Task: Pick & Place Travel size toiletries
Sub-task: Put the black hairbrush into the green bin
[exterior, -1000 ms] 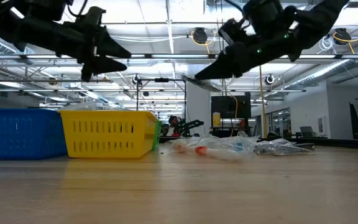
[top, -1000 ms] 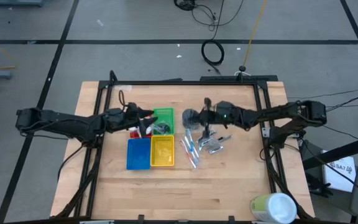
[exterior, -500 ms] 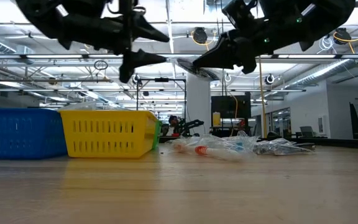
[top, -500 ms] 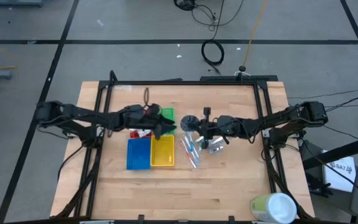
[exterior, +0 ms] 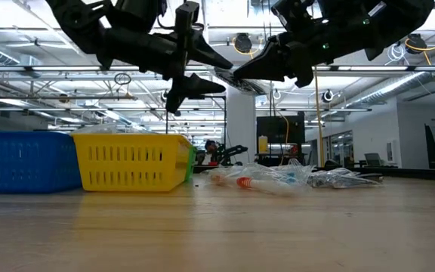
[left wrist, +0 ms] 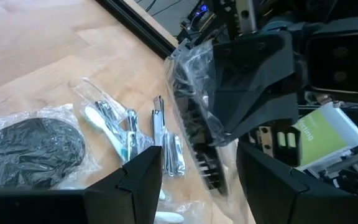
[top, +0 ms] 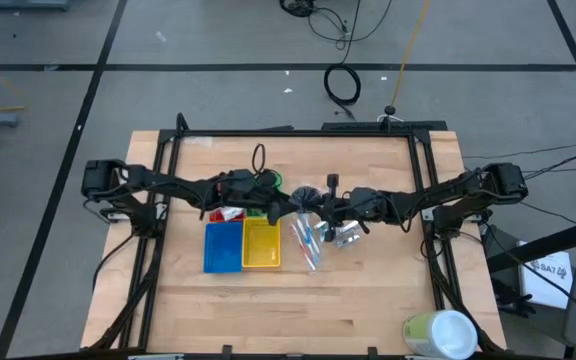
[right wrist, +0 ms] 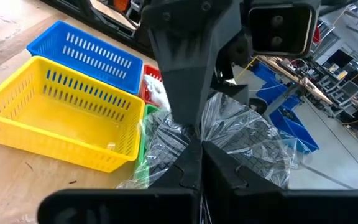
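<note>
- Clear-bagged dark grey disc [left wrist: 194, 134] hangs mid-air between both arms, above the table, beside the green tray [top: 268, 183].
- Right gripper [right wrist: 194, 146] pinches its bag, likely for handover.
- Left gripper [left wrist: 197, 168] faces it, jaws wide, not touching.
- Other toiletries [top: 318, 237] lie beside yellow tray [top: 260, 245].

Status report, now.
Right gripper shut on bagged dark item, aloft. Left gripper open, flanking that bag. Remaining toiletries on table beneath.
</note>
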Controlling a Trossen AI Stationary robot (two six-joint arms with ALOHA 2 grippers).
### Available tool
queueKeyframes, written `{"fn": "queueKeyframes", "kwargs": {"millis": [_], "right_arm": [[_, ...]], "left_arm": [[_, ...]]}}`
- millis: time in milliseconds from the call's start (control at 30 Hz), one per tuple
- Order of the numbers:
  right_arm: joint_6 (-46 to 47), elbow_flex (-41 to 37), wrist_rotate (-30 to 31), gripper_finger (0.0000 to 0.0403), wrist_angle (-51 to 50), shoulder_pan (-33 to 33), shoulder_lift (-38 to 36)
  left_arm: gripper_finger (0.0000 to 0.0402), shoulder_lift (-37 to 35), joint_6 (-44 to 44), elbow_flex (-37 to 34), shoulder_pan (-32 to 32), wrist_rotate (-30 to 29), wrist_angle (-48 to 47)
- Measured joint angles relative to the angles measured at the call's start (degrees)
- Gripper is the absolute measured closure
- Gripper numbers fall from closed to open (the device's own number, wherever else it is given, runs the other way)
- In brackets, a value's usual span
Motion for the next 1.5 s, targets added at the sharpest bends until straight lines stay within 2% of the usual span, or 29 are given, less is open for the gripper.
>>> {"fn": "queueKeyframes", "kwargs": {"millis": [233, 367, 633, 767, 933, 1133, 1333, 1500], "right_arm": [[0.0, 0.0, 0.0, 0.0403, -0.2, 0.0, 0.0], [0.0, 0.0, 0.0, 0.0403, -0.3, 0.0, 0.0], [2.3, 0.0, 0.1, 0.0403, -0.6, -0.1, 0.0], [6.0, 0.0, 0.1, 0.0394, -0.5, -0.1, 0.0], [12.1, 0.0, -0.3, 0.0343, -0.9, -0.1, -1.5], [21.3, 0.1, -0.5, 0.025, -4.9, -0.1, -7.7], [22.9, -1.0, -0.6, 0.0174, -13.4, -0.1, -15.7], [24.7, -9.3, -0.5, 0.0151, -5.5, -1.5, -20.6]], "left_arm": [[0.0212, 0.5, 1.4, 0.4, 0.8, 0.0, 0.1], [0.0258, 0.1, 1.7, 0.4, 1.4, 0.1, 0.3], [0.0384, 0.1, 5.0, 0.4, 1.9, 0.5, 0.4], [0.038, 0.1, 7.5, 0.4, 1.9, -0.3, 0.6], [0.0388, -0.7, 12.6, 0.4, 2.6, -0.9, 1.2], [0.0383, -5.1, 18.1, 0.4, 3.9, -3.7, -6.4], [0.0392, -11.8, 28.8, 0.4, 2.9, -10.6, -17.5], [0.0385, -16.4, 35.6, 0.5, 0.1, -21.9, -29.7]]}}
